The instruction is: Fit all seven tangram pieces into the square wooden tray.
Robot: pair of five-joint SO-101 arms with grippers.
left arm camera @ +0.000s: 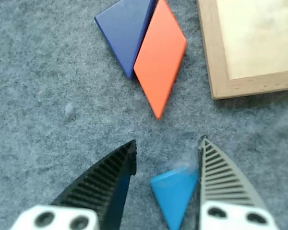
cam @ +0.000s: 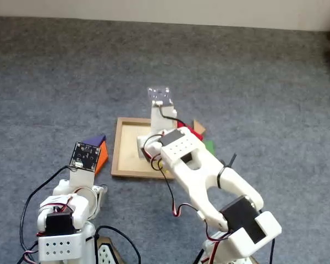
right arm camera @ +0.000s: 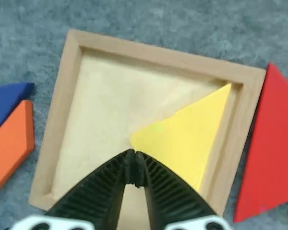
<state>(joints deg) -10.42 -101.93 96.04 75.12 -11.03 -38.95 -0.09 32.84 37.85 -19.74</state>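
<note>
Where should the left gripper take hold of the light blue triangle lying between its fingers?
Probably from straight above: the light blue triangle lies flat on the grey mat, so only its thin edges offer grip. Close the open left gripper across the wide end, one finger on each slanted edge, away from the narrow tip.

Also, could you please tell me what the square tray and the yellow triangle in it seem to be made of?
The tray looks like pale, bare wood: grain and mitred corners show on its frame. The yellow triangle has a smooth, matte, even coat; probably painted wood, though plastic is possible.
</note>
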